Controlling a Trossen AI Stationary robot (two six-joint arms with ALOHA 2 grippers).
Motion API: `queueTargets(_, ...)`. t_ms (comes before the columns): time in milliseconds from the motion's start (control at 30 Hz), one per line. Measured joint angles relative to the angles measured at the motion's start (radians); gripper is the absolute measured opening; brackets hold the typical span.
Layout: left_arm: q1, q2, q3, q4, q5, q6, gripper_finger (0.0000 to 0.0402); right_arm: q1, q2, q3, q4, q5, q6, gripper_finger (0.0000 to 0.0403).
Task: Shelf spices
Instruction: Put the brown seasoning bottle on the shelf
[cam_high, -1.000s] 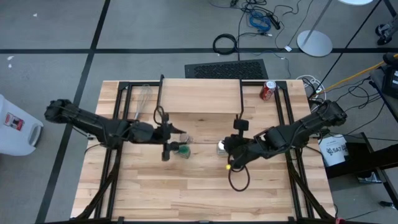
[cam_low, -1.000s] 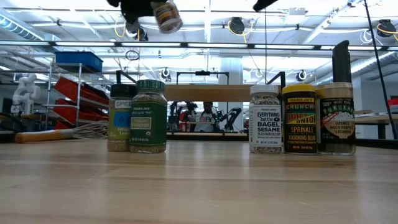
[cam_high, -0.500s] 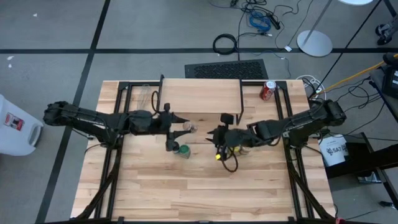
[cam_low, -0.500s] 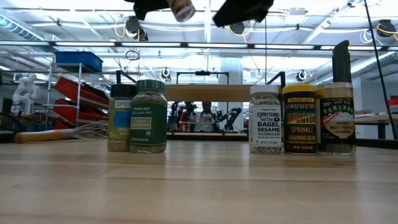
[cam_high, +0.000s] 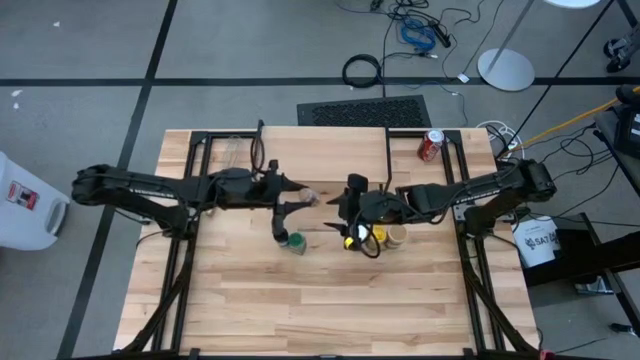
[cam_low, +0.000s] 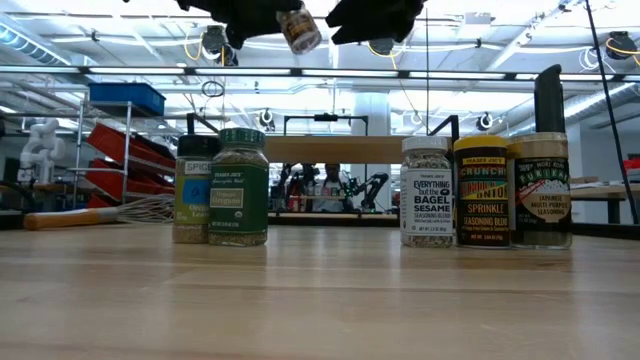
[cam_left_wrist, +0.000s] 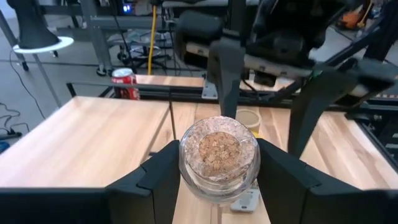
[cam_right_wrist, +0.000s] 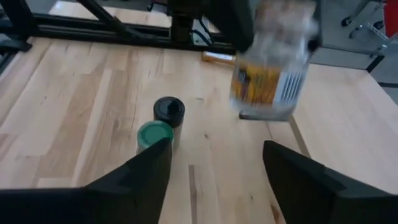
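- The left gripper (cam_left_wrist: 217, 180) pinched a clear glass spice jar (cam_left_wrist: 218, 155) held in the air; its lid end was hidden and only the round base with brown grains showed.
- In the low view that jar (cam_low: 300, 28) hung tilted near the top edge, both arms cut off by the frame.
- The right gripper (cam_right_wrist: 214, 165) stood with fingers spread and nothing between them, raised above the table's (cam_high: 250, 300) middle, facing the held jar, which showed blurred there.
- The green-lidded jar (cam_high: 293, 241) and dark-lidded jar (cam_right_wrist: 168, 108) stood touching near the table's middle.
- Three more jars (cam_low: 485, 190) stood side by side on the right half, partly hidden under the right arm from above.
- The shelf (cam_high: 320, 166), pale wood on black legs, sat at the far edge, its top bare.
- The near half of the wooden table lay open.
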Motion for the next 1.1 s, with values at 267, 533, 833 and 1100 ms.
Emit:
queueTargets(267, 0.000, 0.050, 0.000, 0.009, 0.021, 0.001, 0.0185, -0.043, 0.000, 0.000, 0.042, -0.073, -0.003, 0.0256)
queueTargets(533, 0.000, 0.072, 0.000, 0.028, 0.024, 0.016, 0.0185, -0.056, 0.020, 0.000, 0.075, -0.114, -0.006, 0.0257)
queueTargets(833, 0.000, 0.099, 0.000, 0.055, 0.049, 0.018, 0.0185, -0.069, 0.037, -0.001, 0.095, -0.118, -0.012, 0.0256)
queueTargets(1100, -0.001, 0.100, 0.000, 0.063, 0.074, 0.019, 0.0185, -0.074, 0.040, 0.000, 0.097, -0.125, -0.019, 0.0256)
